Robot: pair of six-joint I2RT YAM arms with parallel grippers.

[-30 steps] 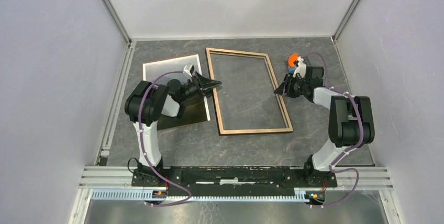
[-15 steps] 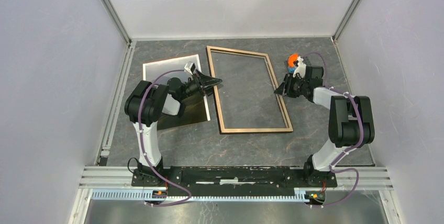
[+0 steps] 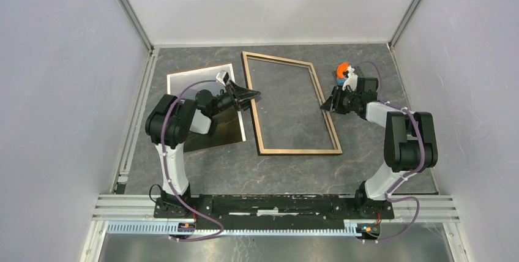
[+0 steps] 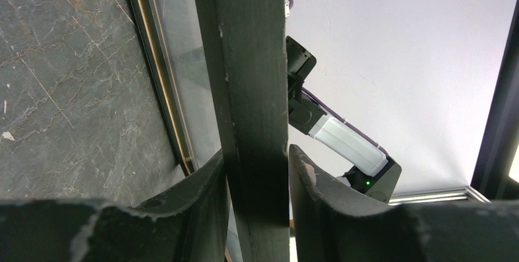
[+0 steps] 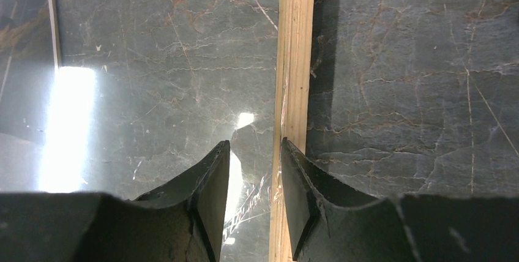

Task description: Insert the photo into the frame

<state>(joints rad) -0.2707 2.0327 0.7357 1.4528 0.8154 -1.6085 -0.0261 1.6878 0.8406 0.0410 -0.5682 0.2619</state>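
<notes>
The frame (image 3: 330, 128), with a thin wood-brown rim, lies in the middle of the table. My left gripper (image 3: 254, 97) is shut on its left rail, whose black face (image 4: 245, 60) runs between the jaws (image 4: 257, 164) in the left wrist view. That side is tilted up a little. My right gripper (image 3: 323, 108) is at the right rail, part shut; in the right wrist view (image 5: 255, 152) its right finger sits over the wood rail (image 5: 297, 41). The photo (image 3: 186, 84) lies flat to the left of the frame, partly under my left arm, with glare on it.
A small grey plate with an orange piece (image 3: 343, 69) stands at the back right, just behind my right wrist. The enclosure walls close in the table on the left, right and back. A metal rail runs along the table's left edge (image 3: 136, 121).
My left gripper has shifted slightly toward the back with the frame's left rail, and the frame's far left corner has moved a little with it. The right arm has not moved.
</notes>
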